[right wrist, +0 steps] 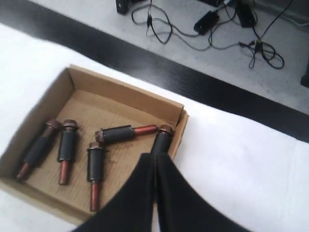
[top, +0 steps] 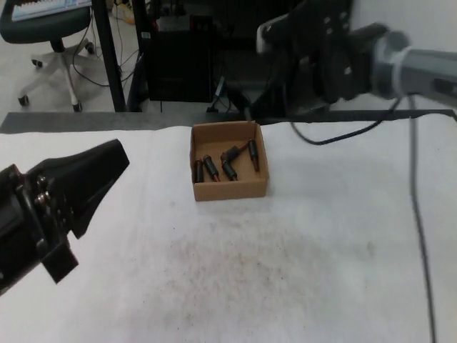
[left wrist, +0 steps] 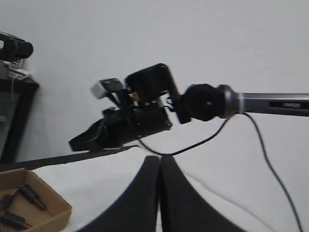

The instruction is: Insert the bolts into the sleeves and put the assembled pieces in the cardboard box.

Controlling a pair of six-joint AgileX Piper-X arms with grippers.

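The cardboard box [top: 228, 189] stands open at the middle back of the white bench. Inside lie several bolts in black sleeves [top: 211, 168], seen closer as copper-coloured bolts with black sleeves [right wrist: 65, 145] on the box floor. My right gripper [right wrist: 155, 157] hangs shut and empty above the box's wall [right wrist: 125, 94]; its arm [top: 335, 57] comes in from the back right. My left gripper [top: 120, 153] is shut and empty at the near left, well clear of the box. From the left wrist, my left gripper [left wrist: 160, 158] points toward the right arm [left wrist: 149, 106], with the box corner [left wrist: 53, 217] beside it.
The white bench cover [top: 285, 271] is stained in the middle. The right arm's black cable [top: 414, 200] trails over the right side. Behind the bench are an office chair [top: 50, 36], a black frame [top: 107, 57] and floor cables [right wrist: 207, 19].
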